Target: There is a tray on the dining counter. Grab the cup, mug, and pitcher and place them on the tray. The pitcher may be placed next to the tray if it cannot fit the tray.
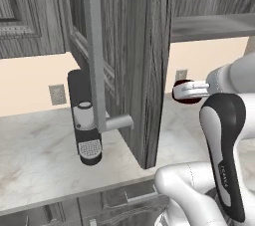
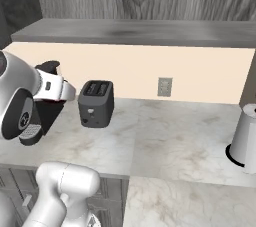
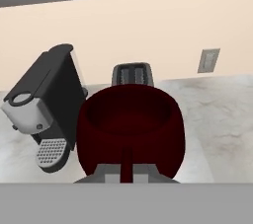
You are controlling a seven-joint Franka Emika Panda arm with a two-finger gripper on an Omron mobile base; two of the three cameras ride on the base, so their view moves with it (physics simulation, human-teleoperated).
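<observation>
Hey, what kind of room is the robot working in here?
Most likely a home kitchen: a black coffee machine and a dark toaster stand on a pale marble worktop below wooden cabinets, and the claw holds a dark red mug.

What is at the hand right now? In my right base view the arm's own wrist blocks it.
Observer: The hand view shows the dark red mug, its handle between the shut jaws.
Operator: Anything inside it?
Observer: The hand view looks into it from above, and it appears empty.
Operator: Any obstacle to its left?
Observer: In the left base view an open cabinet door juts out over the counter, left of the mug.
</observation>
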